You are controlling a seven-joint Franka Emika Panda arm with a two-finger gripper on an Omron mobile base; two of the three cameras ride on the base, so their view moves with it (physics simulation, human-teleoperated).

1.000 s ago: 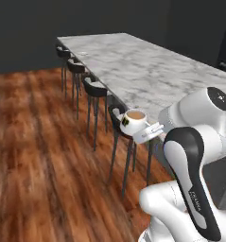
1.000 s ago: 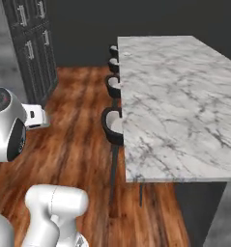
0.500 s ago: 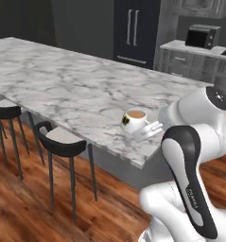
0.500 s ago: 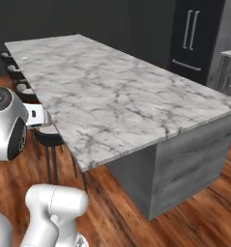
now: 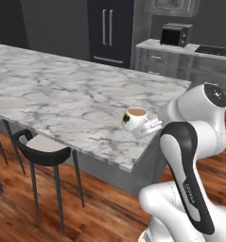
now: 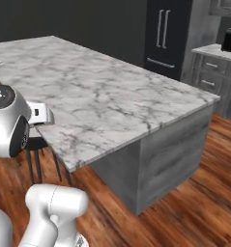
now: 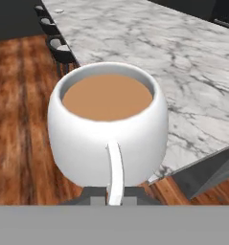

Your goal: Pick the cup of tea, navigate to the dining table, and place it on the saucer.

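The cup of tea (image 7: 108, 122), white and round with brown liquid, hangs in my gripper (image 7: 111, 195), which is shut on its thin handle. From the left base camera the cup (image 5: 134, 117) shows a dark mark on its side, and the gripper (image 5: 145, 127) holds it level above the near corner of the dining table (image 5: 62, 99). The table's white marble top (image 6: 102, 96) stretches away to the left. A tiny white disc (image 7: 58, 10) lies at the table's far end; it may be the saucer, but it is too small to tell.
Black stools (image 5: 42, 149) stand along the table's near side over the wooden floor (image 6: 194, 202). A dark fridge (image 5: 109, 30) and a grey counter with a microwave (image 5: 176, 34) line the back wall. The table's grey base (image 6: 160, 159) is close ahead.
The whole scene has swung, so the base has driven and turned: the table's end and the fridge wall now face me closer. The cup stays in the gripper.
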